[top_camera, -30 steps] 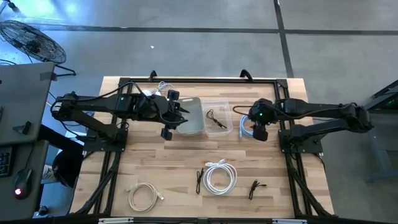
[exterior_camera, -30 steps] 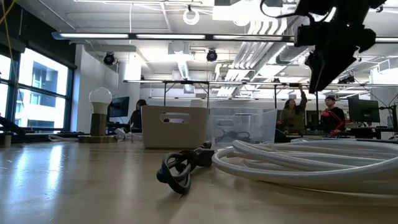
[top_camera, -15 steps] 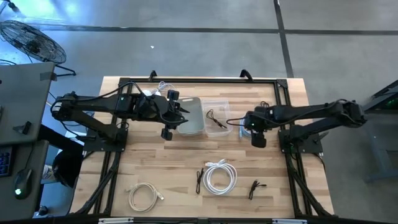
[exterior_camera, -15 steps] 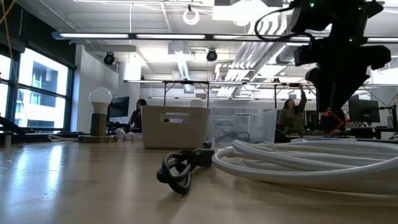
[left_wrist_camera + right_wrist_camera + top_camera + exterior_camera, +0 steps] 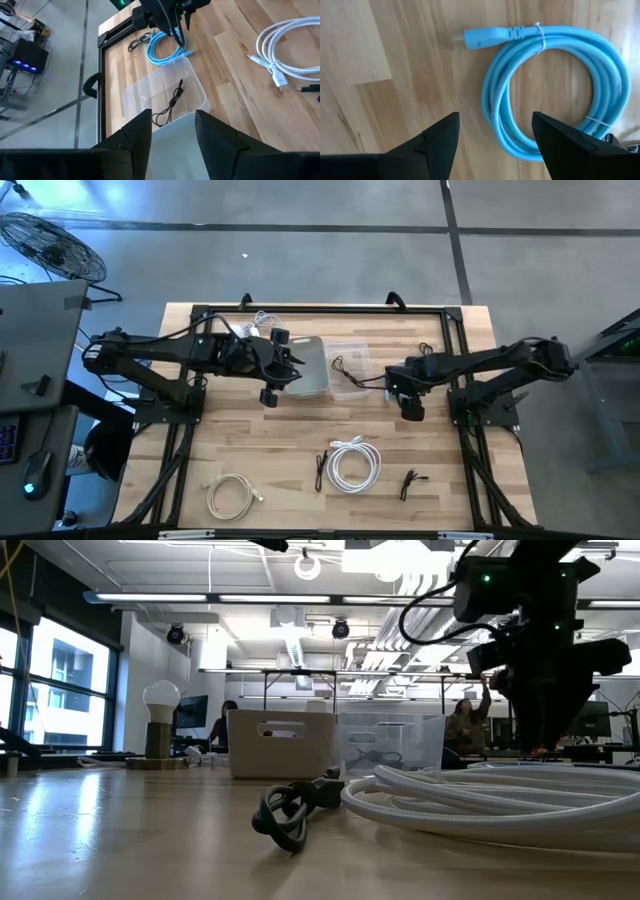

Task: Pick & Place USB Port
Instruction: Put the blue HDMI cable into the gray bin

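A blue coiled cable (image 5: 555, 90), tied with thin white ties, lies flat on the wooden table right of the clear bin (image 5: 197, 92). My right gripper (image 5: 495, 145) (image 5: 405, 392) hangs above it, pointing down and open. Its fingers stand either side of the coil's near arc without touching it. The cable's blue plug (image 5: 487, 36) points away from the coil. My left gripper (image 5: 172, 137) (image 5: 275, 375) waits high over the grey bin (image 5: 312, 368), open with nothing between its fingers. A thin black cable (image 5: 170, 102) lies in the clear bin.
A white coiled cable (image 5: 352, 463) lies toward the table's near edge. A small black bundled cable (image 5: 320, 472) lies to its left and another (image 5: 410, 483) to its right. A cream cable (image 5: 232, 493) lies near left. Black frame rails (image 5: 455, 370) run beside each arm.
My right gripper has come down over the blue cable, shifting a little toward the table's near edge and tipping until it points down. Its fingers have stayed open. The cable has not moved.
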